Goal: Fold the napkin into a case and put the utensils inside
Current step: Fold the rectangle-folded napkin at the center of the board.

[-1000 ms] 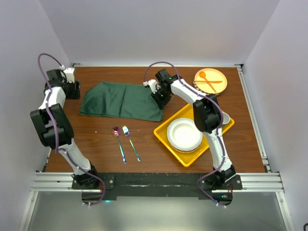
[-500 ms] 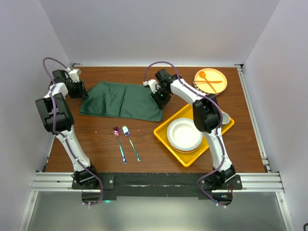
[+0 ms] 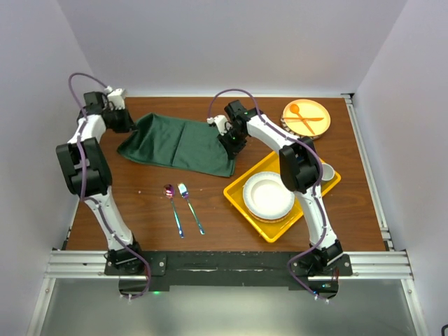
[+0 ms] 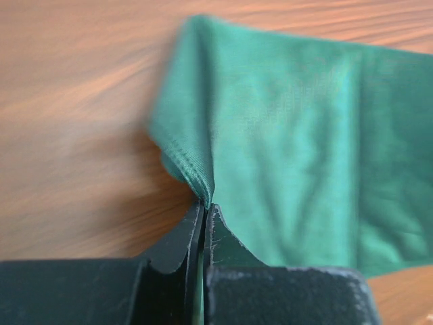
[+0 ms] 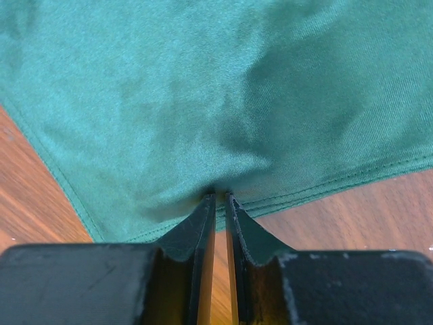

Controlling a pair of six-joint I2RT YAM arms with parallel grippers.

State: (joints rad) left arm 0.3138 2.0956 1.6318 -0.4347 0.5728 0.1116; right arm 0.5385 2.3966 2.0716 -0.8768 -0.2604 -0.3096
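Observation:
The dark green napkin lies spread across the far half of the table. My left gripper is at the middle of its left edge; in the left wrist view the left gripper is shut on the napkin's bunched hem. At the right edge, my right gripper pinches the cloth. In the right wrist view the right gripper grips the stitched hem of the napkin at its tips. The iridescent spoon and fork lie side by side nearer me, apart from the cloth.
A yellow tray holding stacked white plates sits right of the utensils, close to the napkin's near right corner. An orange plate with an orange spoon and fork stands at the far right. White walls enclose the table.
My left gripper swung in from the table's left edge to the middle of the napkin's left edge and shut on it, drawing that edge up. The right gripper stayed put.

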